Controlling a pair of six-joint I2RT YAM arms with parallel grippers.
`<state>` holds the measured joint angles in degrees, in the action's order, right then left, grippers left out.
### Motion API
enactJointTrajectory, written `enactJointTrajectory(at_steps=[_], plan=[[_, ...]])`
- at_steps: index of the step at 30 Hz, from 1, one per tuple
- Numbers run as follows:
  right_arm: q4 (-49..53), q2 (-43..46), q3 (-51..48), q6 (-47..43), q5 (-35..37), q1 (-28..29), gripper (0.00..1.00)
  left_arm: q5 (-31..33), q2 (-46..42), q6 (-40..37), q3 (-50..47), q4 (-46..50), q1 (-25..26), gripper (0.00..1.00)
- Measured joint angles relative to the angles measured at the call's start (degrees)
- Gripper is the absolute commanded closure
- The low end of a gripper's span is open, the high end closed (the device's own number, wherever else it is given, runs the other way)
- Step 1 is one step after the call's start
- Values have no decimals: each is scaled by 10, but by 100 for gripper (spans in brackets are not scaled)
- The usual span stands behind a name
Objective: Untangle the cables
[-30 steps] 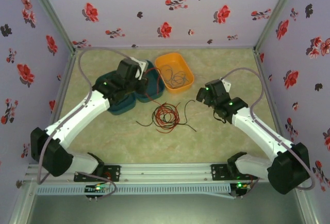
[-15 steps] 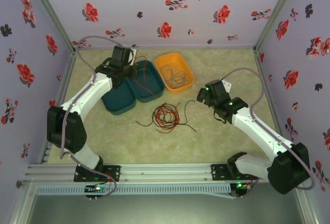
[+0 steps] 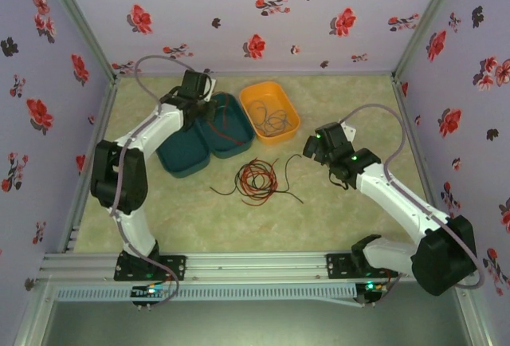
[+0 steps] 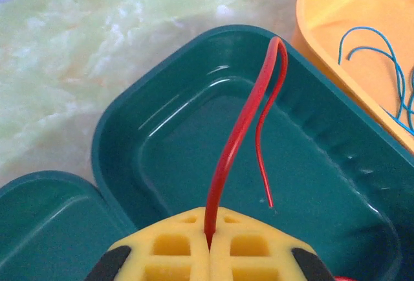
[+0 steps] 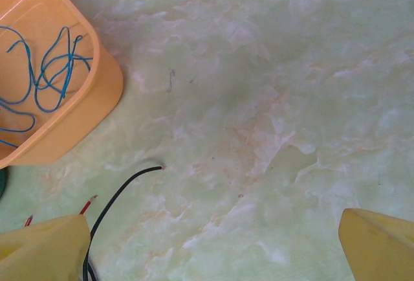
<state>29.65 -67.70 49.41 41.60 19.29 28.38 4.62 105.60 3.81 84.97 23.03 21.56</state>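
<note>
- Orange tray [image 3: 292, 127], 12 o'clock on the table [image 3: 335, 218]: loose blue cables [image 5: 40, 77] inside.
- Teal tray [image 4: 174, 158], 11 o'clock: red cable [image 4: 240, 132] loops up over it, free end dipping inside.
- Second teal tray [image 4: 45, 223]: touching it at 7 o'clock.
- Left gripper [image 4: 208, 248]: pinched tight on the red cable.
- Right gripper [image 5: 213, 245]: jaws wide, holding nothing, over bare table.
- Red-and-black tangle [image 3: 256, 178]: table centre.
- Change: left arm drawn back toward 11 o'clock, uncovering the teal trays; right arm and tangle unmoved.
</note>
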Motion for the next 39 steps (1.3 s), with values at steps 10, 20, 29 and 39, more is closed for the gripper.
enactJointTrajectory(at_steps=[10, 20, 29, 39], plan=[[0, -7, 1, 0, 0, 0, 1, -52, 85, -20, 78, 58, -2, 99], [1, -7, 1, 4, 0, 0, 1, -57, 110, -24, 105, 115, -9, 77], [0, -7, 1, 4, 0, 0, 1, -57, 107, -21, 110, 128, -9, 52], [0, -7, 1, 4, 0, 0, 1, -48, -11, 12, 83, 122, 6, 22]])
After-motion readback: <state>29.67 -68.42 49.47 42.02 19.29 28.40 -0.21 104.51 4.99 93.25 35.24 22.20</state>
